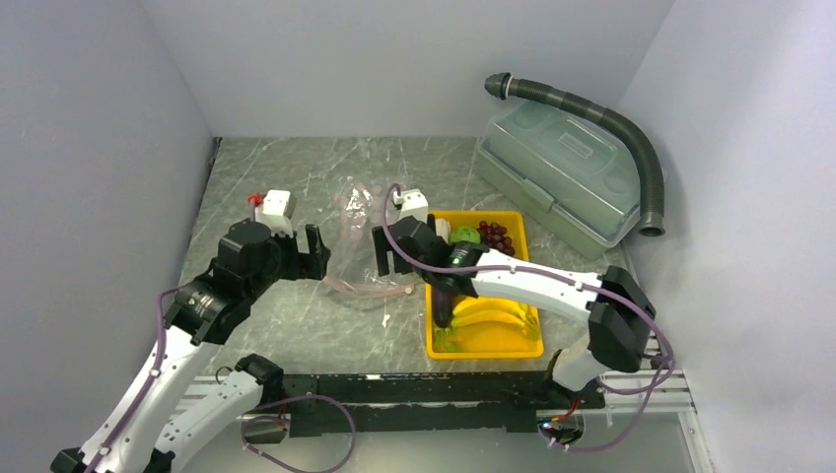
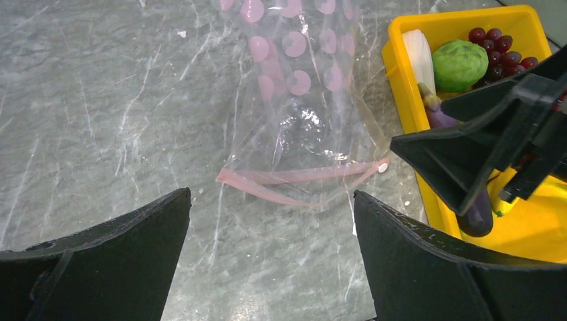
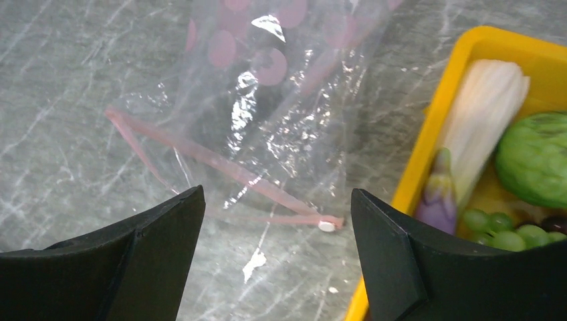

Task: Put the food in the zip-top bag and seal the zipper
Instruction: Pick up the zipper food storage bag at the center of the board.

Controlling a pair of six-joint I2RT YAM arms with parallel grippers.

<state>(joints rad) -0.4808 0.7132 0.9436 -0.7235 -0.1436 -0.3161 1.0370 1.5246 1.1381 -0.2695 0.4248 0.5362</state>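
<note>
The clear zip-top bag (image 1: 357, 229) with pink dots lies flat on the marble table, its pink zipper (image 1: 370, 288) at the near end, mouth slightly open. It shows in the left wrist view (image 2: 301, 114) with its zipper (image 2: 301, 177), and in the right wrist view (image 3: 267, 100). The food lies in the yellow tray (image 1: 483, 350): bananas (image 1: 493, 317), eggplant (image 1: 449, 301), dark red grapes (image 1: 496, 236), a green piece (image 1: 465, 235). My left gripper (image 1: 317, 251) is open and empty, left of the bag. My right gripper (image 1: 392, 264) is open and empty, between the bag and the tray.
A translucent grey-green lidded box (image 1: 562, 172) and a grey ribbed hose (image 1: 631, 138) sit at the back right. A small white camera with a red part (image 1: 271, 205) is mounted on the left gripper, another white camera on the right. Walls close three sides.
</note>
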